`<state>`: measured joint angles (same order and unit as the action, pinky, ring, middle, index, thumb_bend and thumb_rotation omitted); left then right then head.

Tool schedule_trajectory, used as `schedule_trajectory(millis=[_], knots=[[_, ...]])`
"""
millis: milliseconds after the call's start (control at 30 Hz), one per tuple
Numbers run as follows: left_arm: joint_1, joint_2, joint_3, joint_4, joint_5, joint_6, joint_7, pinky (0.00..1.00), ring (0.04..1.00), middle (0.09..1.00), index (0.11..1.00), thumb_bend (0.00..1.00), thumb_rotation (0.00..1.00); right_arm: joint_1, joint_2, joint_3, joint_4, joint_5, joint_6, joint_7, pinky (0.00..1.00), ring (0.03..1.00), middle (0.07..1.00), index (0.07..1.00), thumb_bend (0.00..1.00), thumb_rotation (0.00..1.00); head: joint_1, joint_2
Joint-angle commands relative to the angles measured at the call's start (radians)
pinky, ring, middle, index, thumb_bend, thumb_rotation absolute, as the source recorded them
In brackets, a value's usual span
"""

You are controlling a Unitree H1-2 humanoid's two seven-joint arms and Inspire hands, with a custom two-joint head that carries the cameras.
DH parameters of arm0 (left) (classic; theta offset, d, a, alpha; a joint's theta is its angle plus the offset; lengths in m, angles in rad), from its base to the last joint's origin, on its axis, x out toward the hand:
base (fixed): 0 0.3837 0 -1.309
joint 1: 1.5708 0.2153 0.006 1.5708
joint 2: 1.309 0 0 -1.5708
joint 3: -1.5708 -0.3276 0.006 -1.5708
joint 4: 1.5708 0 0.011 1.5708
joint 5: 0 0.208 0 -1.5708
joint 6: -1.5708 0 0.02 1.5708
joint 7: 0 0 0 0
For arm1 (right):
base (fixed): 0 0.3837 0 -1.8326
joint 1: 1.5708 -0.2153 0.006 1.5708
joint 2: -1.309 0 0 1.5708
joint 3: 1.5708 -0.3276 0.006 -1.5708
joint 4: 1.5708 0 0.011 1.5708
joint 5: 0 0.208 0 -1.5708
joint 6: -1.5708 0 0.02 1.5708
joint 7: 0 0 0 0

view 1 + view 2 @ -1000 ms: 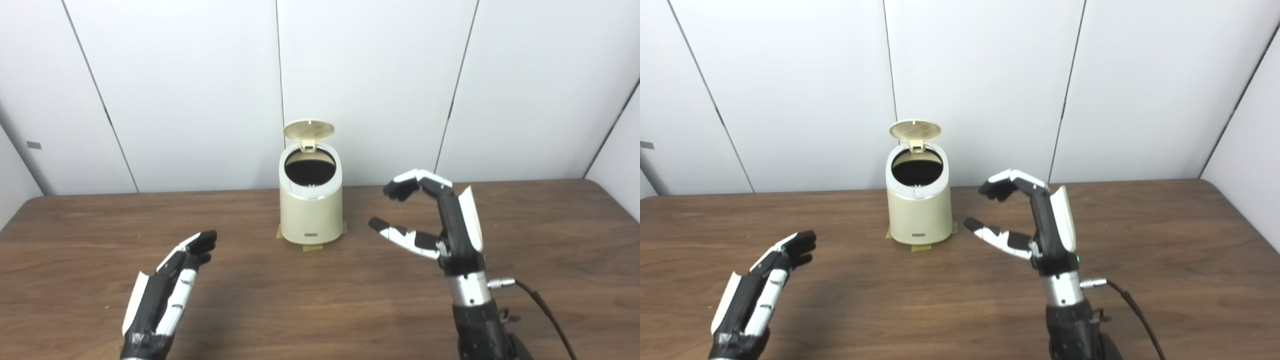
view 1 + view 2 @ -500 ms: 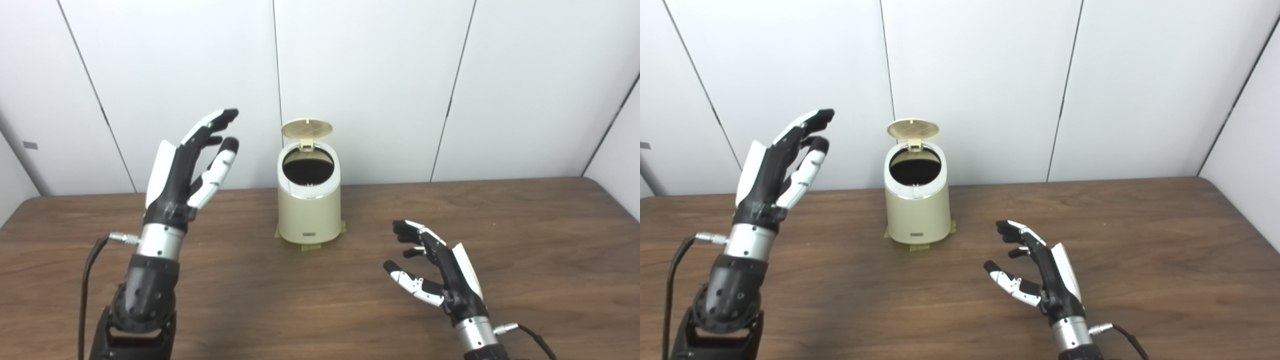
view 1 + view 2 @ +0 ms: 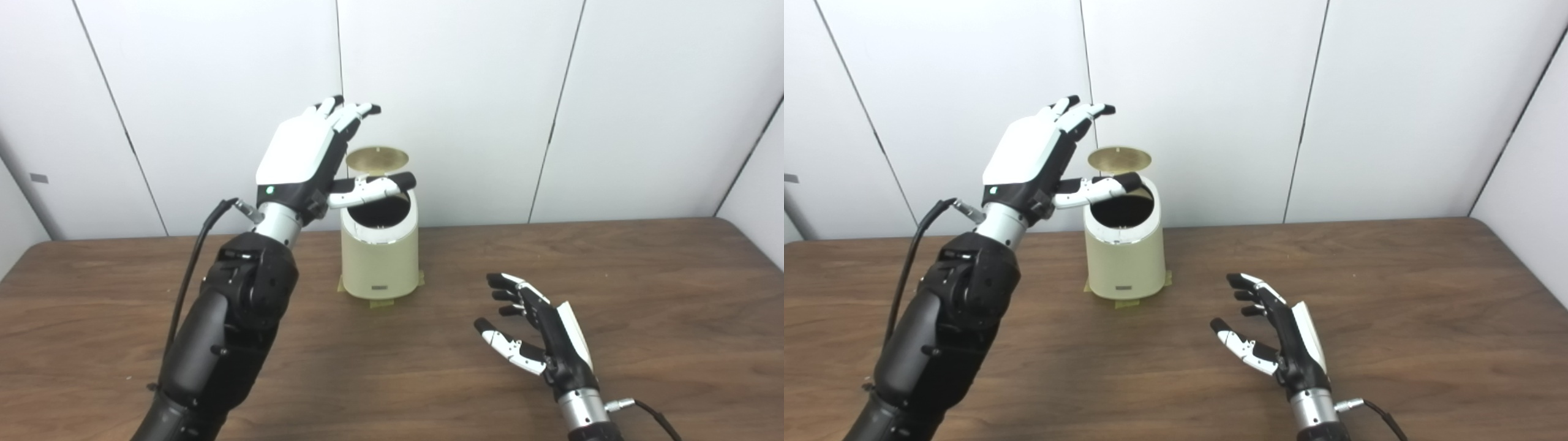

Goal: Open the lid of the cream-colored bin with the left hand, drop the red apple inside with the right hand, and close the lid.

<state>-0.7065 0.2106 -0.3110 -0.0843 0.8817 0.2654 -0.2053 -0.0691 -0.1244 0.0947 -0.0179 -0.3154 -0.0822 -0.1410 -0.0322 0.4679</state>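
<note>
The cream-colored bin (image 3: 380,263) stands at the back middle of the table on strips of tape. Its round lid (image 3: 376,158) is raised behind a dark opening. My left hand (image 3: 306,153) is open, held high just left of the lid, fingers reaching above the lid's left edge and thumb stretched across the bin's rim. My right hand (image 3: 539,334) is open and empty, palm turned left, low over the table to the right of the bin. No red apple shows in either view.
The brown wooden table (image 3: 643,288) runs to a white panelled wall behind the bin. A black cable (image 3: 196,257) loops from my left wrist. Another cable (image 3: 655,416) trails from my right wrist.
My left hand rose from the table's front left and swung right to the lid. My right hand dropped from beside the bin to low over the table. The lid stays up.
</note>
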Motion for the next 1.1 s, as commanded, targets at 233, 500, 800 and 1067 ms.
schedule_trajectory(millis=[233, 500, 800, 1067], knots=[[-0.155, -0.026, -0.057, 0.128, 0.095, 0.065, -0.064, 1.00, 1.000, 0.933, 0.901, 1.00, 1.00, -0.013, 0.006, -0.017, -0.013, -0.004, -0.007, 0.006, 0.69, 0.778, 0.801, 0.775, 0.21, 0.28, 0.015, -0.001], [-0.166, -0.037, -0.064, 0.172, 0.109, 0.093, -0.063, 1.00, 1.000, 0.931, 0.898, 0.99, 1.00, -0.008, 0.003, -0.015, -0.028, -0.035, 0.017, 0.005, 0.69, 0.786, 0.811, 0.781, 0.21, 0.32, 0.010, 0.000], [-0.141, -0.028, -0.076, 0.159, 0.109, 0.114, -0.073, 1.00, 1.000, 0.927, 0.896, 1.00, 1.00, -0.010, -0.008, 0.000, -0.012, -0.093, -0.008, -0.004, 0.68, 0.779, 0.790, 0.762, 0.22, 0.30, 0.005, 0.002], [-0.100, -0.032, -0.072, 0.115, 0.110, 0.122, -0.067, 1.00, 1.000, 0.917, 0.888, 1.00, 1.00, -0.009, -0.004, 0.001, -0.019, -0.113, 0.001, -0.003, 0.67, 0.769, 0.786, 0.766, 0.23, 0.29, 0.002, 0.006]])
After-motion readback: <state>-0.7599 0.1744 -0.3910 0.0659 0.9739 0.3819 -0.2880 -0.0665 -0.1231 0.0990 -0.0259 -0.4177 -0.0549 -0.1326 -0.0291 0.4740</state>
